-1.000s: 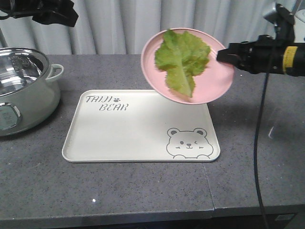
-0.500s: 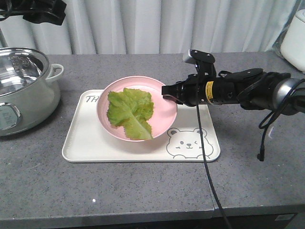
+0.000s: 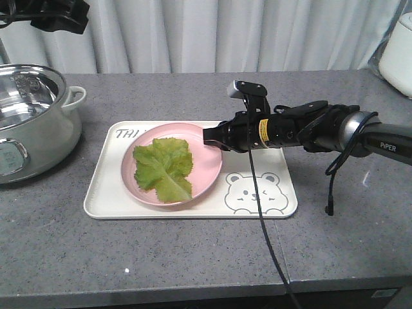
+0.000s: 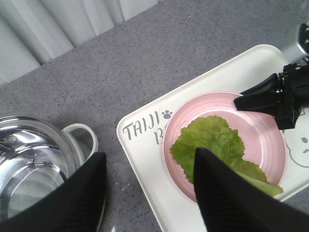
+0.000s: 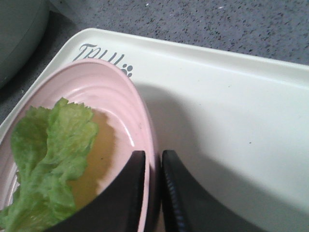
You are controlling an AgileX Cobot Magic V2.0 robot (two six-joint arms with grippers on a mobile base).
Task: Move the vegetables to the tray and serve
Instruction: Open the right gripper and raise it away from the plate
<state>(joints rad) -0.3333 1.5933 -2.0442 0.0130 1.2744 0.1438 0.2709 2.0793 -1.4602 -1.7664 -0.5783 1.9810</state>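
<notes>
The vegetables (image 3: 162, 167), one crinkly green lettuce leaf, lie in a round pink plate (image 3: 206, 161). The plate sits low on the left half of the cream tray (image 3: 193, 207) and covers part of its lettering. My right gripper (image 3: 210, 136) reaches in from the right and is shut on the plate's right rim. In the right wrist view one finger is inside the rim and one outside, around the right gripper (image 5: 153, 154), with the leaf (image 5: 53, 140) to the left. My left gripper (image 4: 149, 153) hangs open high above the tray's left edge, holding nothing.
A steel pot (image 3: 29, 119) in a pale green cooker stands left of the tray, its handle close to the tray's corner. A white appliance (image 3: 399, 48) sits at the far right back. A curtain hangs behind the grey countertop (image 3: 193, 257). A cable (image 3: 264, 219) droops from the right arm.
The right arm brought the plate down from a tilted hold in the air at the right onto the tray, moving it leftwards on the way down. The leaf stayed in the plate. The left arm barely moved.
</notes>
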